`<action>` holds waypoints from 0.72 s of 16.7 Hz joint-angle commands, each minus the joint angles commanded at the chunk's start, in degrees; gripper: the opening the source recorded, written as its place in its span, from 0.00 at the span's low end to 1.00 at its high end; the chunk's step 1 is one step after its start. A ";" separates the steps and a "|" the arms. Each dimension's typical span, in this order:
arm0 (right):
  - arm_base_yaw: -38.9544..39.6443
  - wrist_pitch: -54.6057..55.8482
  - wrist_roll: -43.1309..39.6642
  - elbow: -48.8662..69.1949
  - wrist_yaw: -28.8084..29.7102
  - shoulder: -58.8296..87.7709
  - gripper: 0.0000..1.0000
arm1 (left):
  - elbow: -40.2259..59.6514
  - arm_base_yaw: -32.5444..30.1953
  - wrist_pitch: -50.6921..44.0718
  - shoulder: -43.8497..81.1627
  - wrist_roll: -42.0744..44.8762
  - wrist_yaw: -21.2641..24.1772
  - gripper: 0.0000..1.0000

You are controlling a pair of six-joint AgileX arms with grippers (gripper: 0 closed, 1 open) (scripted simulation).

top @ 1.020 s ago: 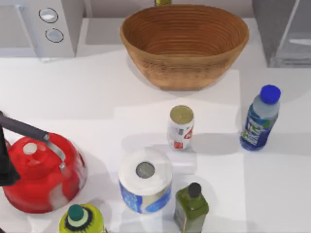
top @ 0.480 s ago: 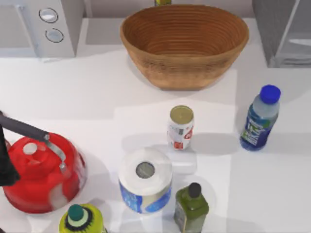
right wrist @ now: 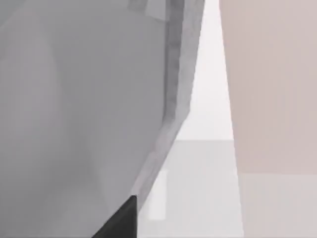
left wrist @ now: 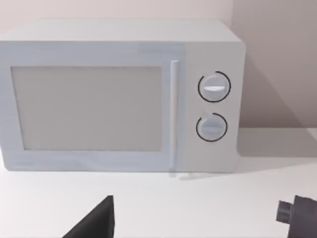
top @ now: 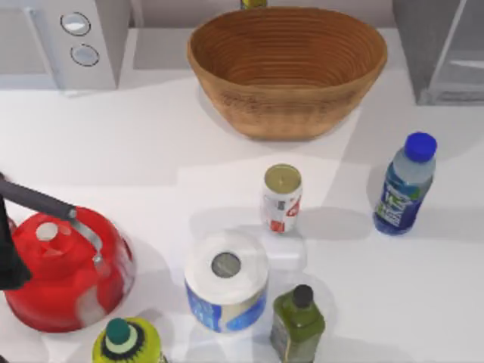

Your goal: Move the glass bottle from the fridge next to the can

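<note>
At the near edge of the white counter (top: 151,151) stand a yellow-green bottle with a teal cap (top: 125,342), a dark-green square bottle with a black cap (top: 297,324) and, just beside it on the left, a white paper roll with a blue wrap (top: 226,280). A red kettle (top: 64,268) sits at the near left, and the dark left arm (top: 9,253) shows at the left edge beside it. Farther in, the can (top: 281,198) stands upright near the middle, just beyond the paper roll. A blue-capped plastic bottle (top: 405,184) stands upright on the counter to the can's right, apart from it with bare counter between them, outside the fridge (top: 437,45). Beyond the can lies a brown woven basket (top: 287,66). At the far left corner is a grey microwave (top: 64,38); the fridge stands at the far right corner. The left wrist view faces the microwave (left wrist: 119,96), with dark parts of the left claw (left wrist: 198,218) at the sides and spread wide apart. The right wrist view looks close at the fridge's grey panel (right wrist: 74,109); one dark fingertip (right wrist: 119,220) of the right claw shows, and whether that claw is apart or together I cannot tell
</note>
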 joint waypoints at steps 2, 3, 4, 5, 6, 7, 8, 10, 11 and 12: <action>7.26 2.65 4.81 -2.17 5.34 -1.32 1.00 | 0.00 0.00 0.00 0.00 0.00 0.00 1.00; 11.41 4.13 7.45 -3.40 8.35 -2.11 1.00 | 0.00 0.00 0.00 0.00 0.00 0.00 1.00; 15.77 5.68 10.20 -4.69 11.50 -2.98 1.00 | 0.00 0.00 0.00 0.00 0.00 0.00 1.00; 20.19 7.25 12.98 -6.03 14.73 -3.92 1.00 | 0.00 0.00 0.00 0.00 0.00 0.00 1.00; 24.54 8.83 15.76 -7.39 17.96 -4.89 1.00 | 0.00 0.00 0.00 0.00 0.00 0.00 1.00; 28.69 10.36 18.46 -8.74 21.11 -5.88 1.00 | 0.00 0.00 0.00 0.00 0.00 0.00 1.00; 32.48 11.81 21.02 -10.03 24.10 -6.84 1.00 | 0.00 0.00 0.00 0.00 0.00 0.00 1.00; 38.57 14.33 25.46 -12.30 29.27 -8.58 1.00 | 0.00 0.00 0.00 0.00 0.00 0.00 1.00; 40.76 15.33 27.21 -13.21 31.31 -9.29 1.00 | 0.00 0.00 0.00 0.00 0.00 0.00 1.00; 42.26 16.07 28.50 -13.88 32.78 -9.82 1.00 | 0.00 0.00 0.00 0.00 0.00 0.00 1.00</action>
